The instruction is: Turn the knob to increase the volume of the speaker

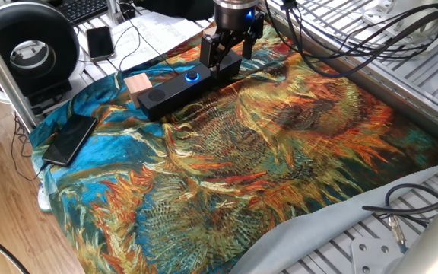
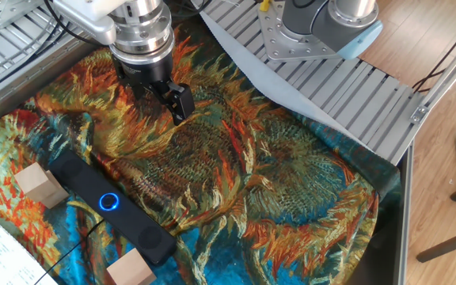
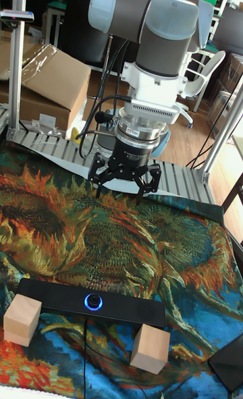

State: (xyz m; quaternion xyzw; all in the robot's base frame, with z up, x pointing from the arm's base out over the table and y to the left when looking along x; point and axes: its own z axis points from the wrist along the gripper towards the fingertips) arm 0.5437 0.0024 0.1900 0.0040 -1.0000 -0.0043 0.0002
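Pincer (image 3: 123, 184) is open: fingers spread, nothing between them. It hangs over the sunflower cloth (image 3: 61, 230) on the far side of the speaker (image 3: 47, 294), well apart from it. We see no contact in the tall view or the other fixed view. The speaker lies flat on the cloth. The knob (image 3: 93, 302) sits mid-top with its blue ring lit. Left wooden block (image 3: 21, 320) is at the speaker's near left corner and right wooden block (image 3: 150, 348) is on the near side toward the right end. We can't tell whether either touches. Phone (image 1: 69, 139) lies at the cloth's edge, well apart from the speaker.
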